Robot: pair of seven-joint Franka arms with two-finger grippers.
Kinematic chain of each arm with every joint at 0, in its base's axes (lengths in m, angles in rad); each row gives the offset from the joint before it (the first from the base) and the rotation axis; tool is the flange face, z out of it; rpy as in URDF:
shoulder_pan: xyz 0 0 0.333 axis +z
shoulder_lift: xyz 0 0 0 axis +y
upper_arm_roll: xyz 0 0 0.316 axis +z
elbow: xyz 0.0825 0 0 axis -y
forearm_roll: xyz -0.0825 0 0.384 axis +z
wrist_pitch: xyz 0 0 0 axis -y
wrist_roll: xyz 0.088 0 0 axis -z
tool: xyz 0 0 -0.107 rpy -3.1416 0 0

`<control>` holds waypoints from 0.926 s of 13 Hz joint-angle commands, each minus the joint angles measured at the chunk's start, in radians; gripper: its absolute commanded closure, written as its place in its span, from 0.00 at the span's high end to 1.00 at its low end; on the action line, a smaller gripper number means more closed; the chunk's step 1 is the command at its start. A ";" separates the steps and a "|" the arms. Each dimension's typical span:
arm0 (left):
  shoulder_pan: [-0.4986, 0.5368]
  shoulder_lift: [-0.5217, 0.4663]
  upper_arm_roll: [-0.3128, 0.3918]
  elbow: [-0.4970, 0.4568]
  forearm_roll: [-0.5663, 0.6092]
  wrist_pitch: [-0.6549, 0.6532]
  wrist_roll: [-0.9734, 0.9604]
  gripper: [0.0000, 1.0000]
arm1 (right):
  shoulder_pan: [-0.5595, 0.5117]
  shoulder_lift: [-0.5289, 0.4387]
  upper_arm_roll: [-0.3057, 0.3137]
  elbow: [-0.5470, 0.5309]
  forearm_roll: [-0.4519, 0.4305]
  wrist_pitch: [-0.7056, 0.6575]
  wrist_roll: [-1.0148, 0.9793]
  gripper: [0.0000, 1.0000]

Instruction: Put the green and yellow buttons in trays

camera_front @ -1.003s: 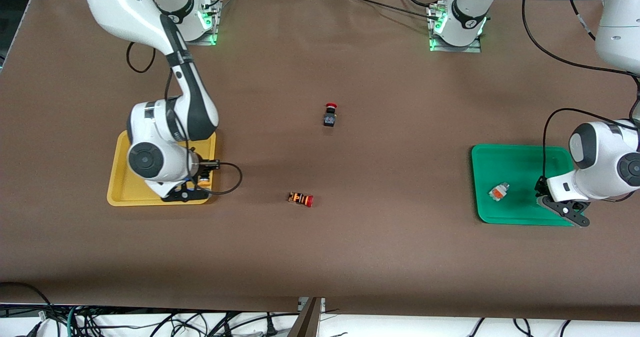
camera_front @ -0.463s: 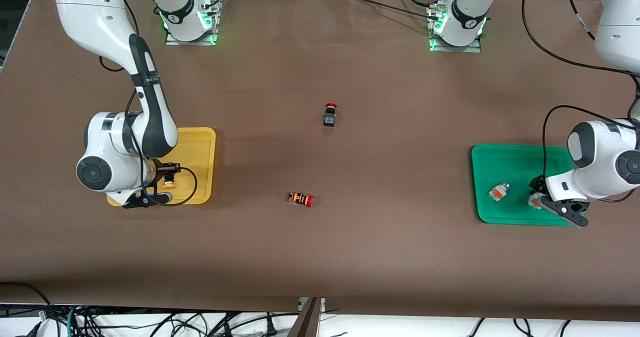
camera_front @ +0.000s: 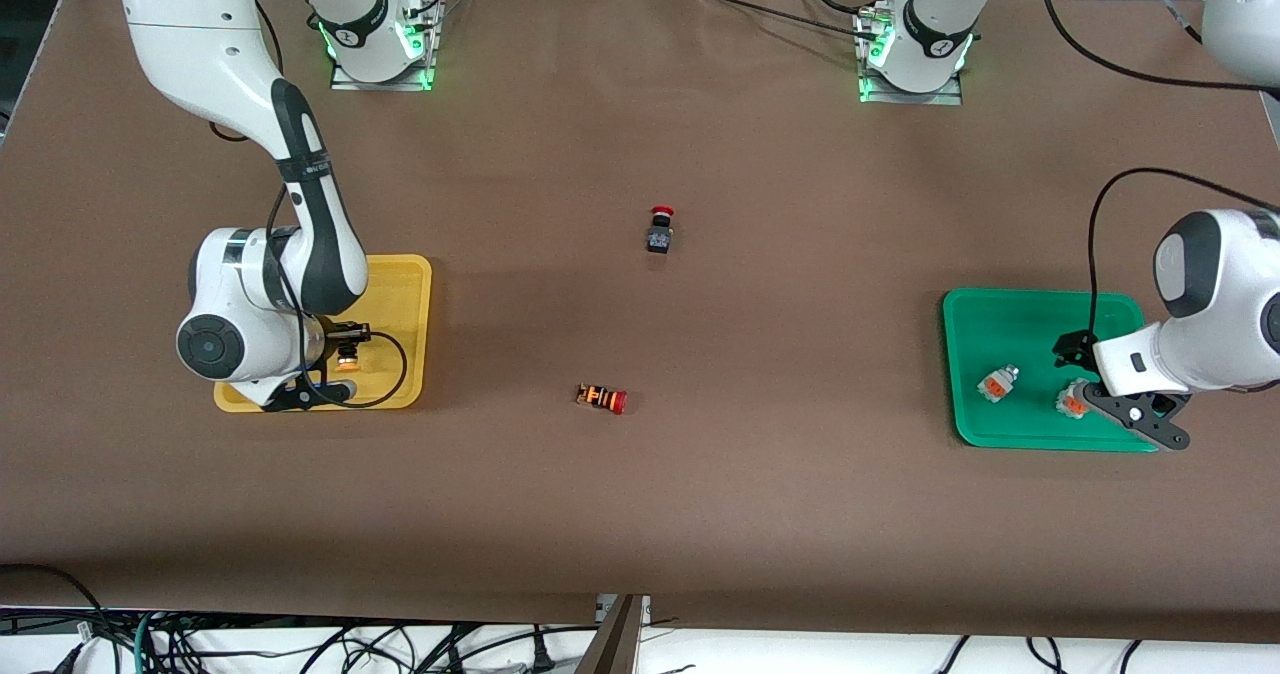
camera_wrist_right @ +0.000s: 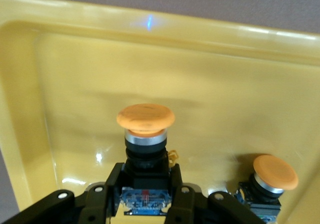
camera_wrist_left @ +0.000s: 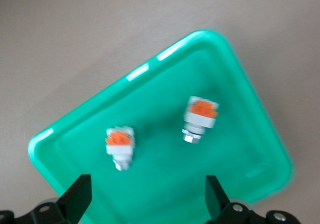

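Yellow-capped button (camera_wrist_right: 145, 134) sat clamped in the right gripper (camera_wrist_right: 145, 196) over the yellow tray (camera_front: 405, 284) at frame left; left gripper (camera_wrist_left: 145, 199) gaped empty over the green tray (camera_front: 1010, 314) at frame right.

Both arms are wearing glossy white shells with black bands at the joints. Green lights are glowing at their bases, each topped by a red knob. Thin black cables are looping to the wrists, and the end effectors are showing black, screw-studded fingers.
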 commanded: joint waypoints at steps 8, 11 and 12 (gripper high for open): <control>-0.038 -0.128 -0.282 0.268 0.009 -0.567 -0.522 1.00 | 0.008 0.027 0.004 -0.026 0.018 0.042 -0.015 0.16; -0.255 -0.248 -0.043 0.256 -0.004 -0.578 -0.517 1.00 | 0.014 0.020 0.008 -0.062 0.018 0.050 -0.003 0.16; -0.347 -0.274 0.074 0.250 -0.045 -0.575 -0.515 1.00 | 0.014 0.015 0.008 -0.069 0.018 0.048 -0.003 0.16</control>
